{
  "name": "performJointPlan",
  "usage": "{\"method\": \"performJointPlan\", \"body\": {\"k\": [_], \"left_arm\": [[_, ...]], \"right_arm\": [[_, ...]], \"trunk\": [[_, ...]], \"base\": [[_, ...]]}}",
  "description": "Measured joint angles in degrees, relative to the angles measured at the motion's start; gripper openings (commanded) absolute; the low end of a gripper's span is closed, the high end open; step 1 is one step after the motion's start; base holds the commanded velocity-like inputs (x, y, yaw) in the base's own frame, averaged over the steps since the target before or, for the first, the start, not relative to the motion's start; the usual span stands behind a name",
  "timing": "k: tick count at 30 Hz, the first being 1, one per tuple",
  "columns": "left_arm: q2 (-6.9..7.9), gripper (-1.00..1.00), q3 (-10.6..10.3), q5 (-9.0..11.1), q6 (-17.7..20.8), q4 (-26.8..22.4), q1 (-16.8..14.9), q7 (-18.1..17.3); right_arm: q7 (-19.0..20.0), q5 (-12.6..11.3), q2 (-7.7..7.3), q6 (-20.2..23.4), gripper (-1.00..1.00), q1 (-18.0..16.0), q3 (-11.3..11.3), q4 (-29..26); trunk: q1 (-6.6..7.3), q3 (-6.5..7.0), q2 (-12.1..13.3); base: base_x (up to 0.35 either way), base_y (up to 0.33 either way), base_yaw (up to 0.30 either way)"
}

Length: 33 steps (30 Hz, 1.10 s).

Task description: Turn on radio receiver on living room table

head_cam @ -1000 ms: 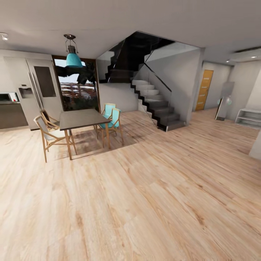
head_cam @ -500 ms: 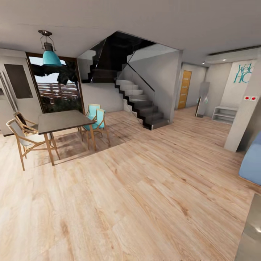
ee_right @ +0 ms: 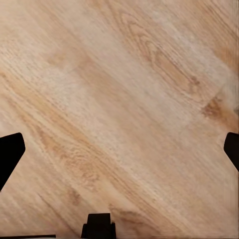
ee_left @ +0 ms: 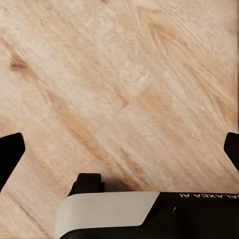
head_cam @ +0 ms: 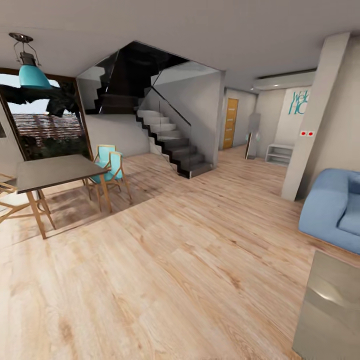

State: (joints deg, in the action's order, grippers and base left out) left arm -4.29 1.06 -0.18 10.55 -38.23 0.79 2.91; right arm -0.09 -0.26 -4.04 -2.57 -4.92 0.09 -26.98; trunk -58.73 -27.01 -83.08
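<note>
Table [head_cam: 330,310] corner shows glossy grey beside the blue sofa [head_cam: 332,207]; both pincers spread apart over wood floor [head_cam: 175,280].

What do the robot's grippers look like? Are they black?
Yes. In each wrist view, black fingertips poke in from both edges, wide apart. Under the left gripper sits a black body with a pale grey panel and white "GALAXEA" lettering, seen upside down. The right gripper has a small black block below it.
</note>
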Motion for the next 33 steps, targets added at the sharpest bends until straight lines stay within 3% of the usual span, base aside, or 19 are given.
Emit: {"method": "performJointPlan", "body": {"k": [15, 23, 33], "left_arm": [[-0.01, 1.0, -0.3, -0.4, -1.4, 1.7, 0.0, 0.1], [0.05, 1.0, 0.0, -0.2, -5.3, 1.9, 0.0, 0.0], [0.07, 1.0, 0.0, -0.1, -5.6, 2.0, 0.0, 0.0]], "right_arm": [[0.0, 0.0, 0.0, 0.0, 1.0, 0.0, 0.0, 0.0], [0.0, 0.0, 0.0, 0.0, 1.0, 0.0, 0.0, 0.0], [0.0, 0.0, 0.0, 0.0, 1.0, 0.0, 0.0, 0.1]], "trunk": [[0.0, 0.0, 0.0], [0.0, 0.0, 0.0], [0.0, 0.0, 0.0]], "base": [[0.0, 0.0, -0.279], [0.0, 0.0, -0.279], [0.0, 0.0, -0.279]]}}
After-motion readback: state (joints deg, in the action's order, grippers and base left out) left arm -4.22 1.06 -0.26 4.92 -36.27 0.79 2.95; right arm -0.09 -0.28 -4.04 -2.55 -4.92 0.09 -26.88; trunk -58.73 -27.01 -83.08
